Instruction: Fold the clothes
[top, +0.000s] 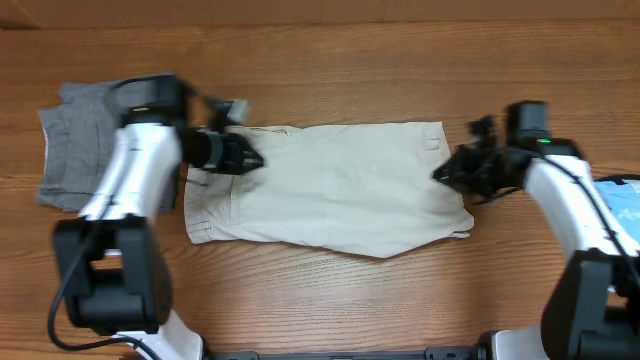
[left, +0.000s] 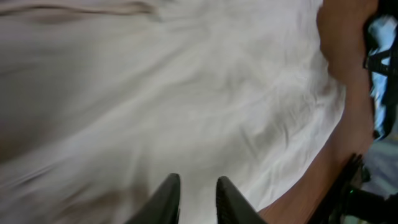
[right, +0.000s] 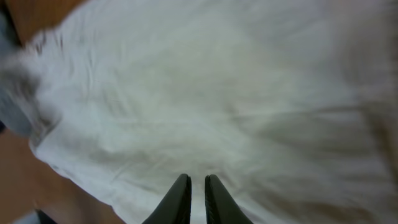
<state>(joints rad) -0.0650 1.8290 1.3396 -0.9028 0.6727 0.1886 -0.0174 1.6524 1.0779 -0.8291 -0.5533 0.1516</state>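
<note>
Overhead: shorts (top: 340, 185) lie flat on the table (top: 330, 290), left gripper (top: 250, 158) at their left end, right gripper (top: 442, 172) at their right edge.

Left wrist: fingers (left: 166, 200) stand a narrow slit apart over blurred cloth; I cannot tell if they pinch it.

Right wrist: likewise, with a narrower slit.

Brown wooden table (top: 330, 300); visible grain; even light

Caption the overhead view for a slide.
Pale beige cotton shorts spread flat on a wooden table, the left gripper and right gripper at opposite ends, a grey garment off to one side.
</note>
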